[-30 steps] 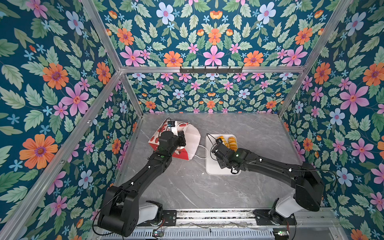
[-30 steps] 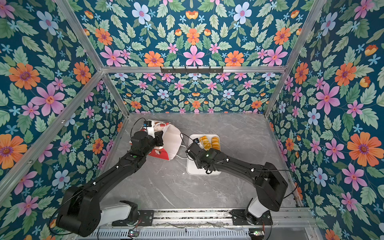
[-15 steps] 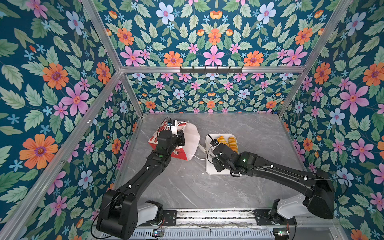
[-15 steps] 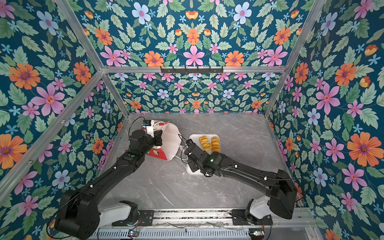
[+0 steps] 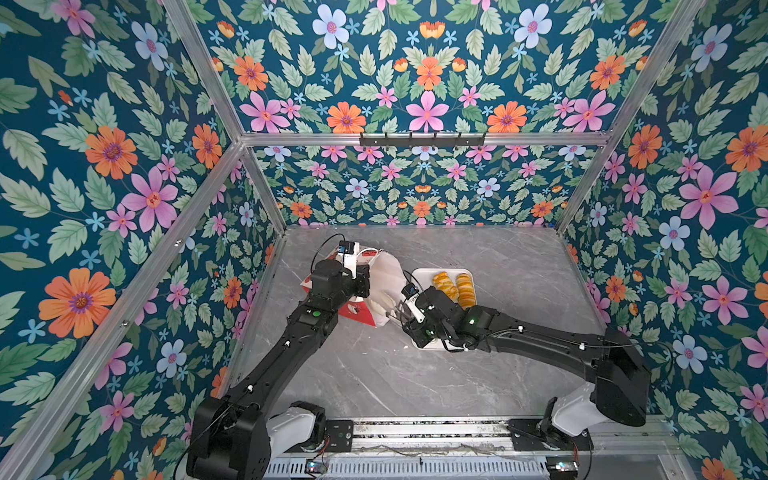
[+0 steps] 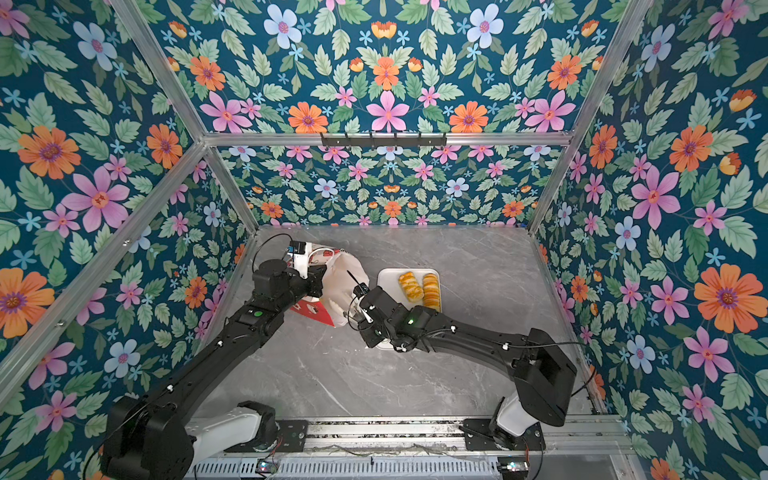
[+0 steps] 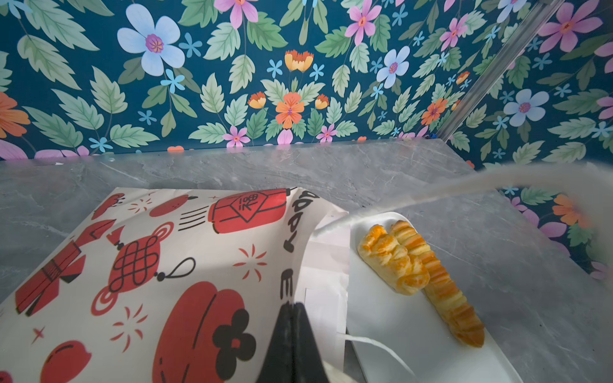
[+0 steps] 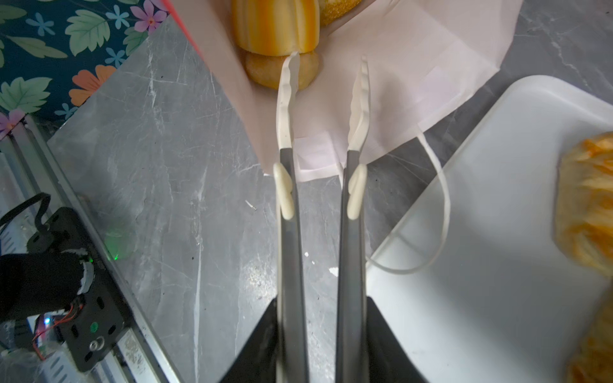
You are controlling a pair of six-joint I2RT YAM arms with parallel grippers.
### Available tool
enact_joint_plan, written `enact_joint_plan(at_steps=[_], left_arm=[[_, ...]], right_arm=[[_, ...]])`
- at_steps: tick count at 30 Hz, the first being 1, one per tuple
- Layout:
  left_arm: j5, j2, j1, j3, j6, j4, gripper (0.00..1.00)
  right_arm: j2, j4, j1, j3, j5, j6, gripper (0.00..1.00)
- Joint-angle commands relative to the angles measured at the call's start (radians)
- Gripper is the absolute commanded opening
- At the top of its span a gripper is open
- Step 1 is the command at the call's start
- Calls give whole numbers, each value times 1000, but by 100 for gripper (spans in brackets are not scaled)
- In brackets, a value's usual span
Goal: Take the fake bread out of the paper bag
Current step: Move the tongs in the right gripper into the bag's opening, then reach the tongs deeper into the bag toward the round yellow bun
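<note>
Paper bag (image 5: 388, 286) is laid on its side on the grey marble surface (image 5: 415, 374), its white-lined mouth turned toward the white tray (image 5: 419, 275) just beside it, so that each piece need be carried only a short way. The upper lip of the mouth is pinched by the left fingers (image 7: 282, 338), which are clenched on the printed paper. The lip is held up, it seems, so that the opening is kept from collapsing and the contents can be reached.

Metal tongs (image 8: 288, 205) with pale scalloped tips are gripped by the right fingers (image 8: 262, 345), which are closed on the handles only far enough to leave the tips apart. The tips are set inside the mouth over the lining with nothing between them. One tip overlaps a round brown roll (image 8: 265, 74), but whether it is touched cannot be told. A glossy fluted piece (image 8: 275, 26) is stacked against that roll, deeper in the bag.

Two pieces of the fake bread, a flaky twist (image 7: 391, 262) and a long ridged loaf (image 7: 444, 291), are already laid side by side on the tray. One white cord handle (image 8: 442, 199) is draped over the tray's edge. The task is judged partly done, and the roll is the likely next pick.
</note>
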Motion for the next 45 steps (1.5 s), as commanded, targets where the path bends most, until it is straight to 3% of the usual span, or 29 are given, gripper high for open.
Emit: enact_joint_plan(at_steps=[1,14,23,29,36,45], left_arm=[[31,-12,1,-5,37,-28,0],[104,-59,0,-30,58,-33,0],[129,-63,0,-35,45,-22,0],[134,-73,0,-44,49,-16,0],[132,-83,0,-57,50,-10,0],[134,-77,0,-44,48,-9,0]], right_arm=[[20,139,-29,5,-36,25,38],[169,231,-67,79,-160,61,40],[261,234,-77,155,-165,100,42],[237,269,-86,127,-178,143,43],[219,313,-93,104,-232,212,51],[279,332,-94,123,-260,202,54]])
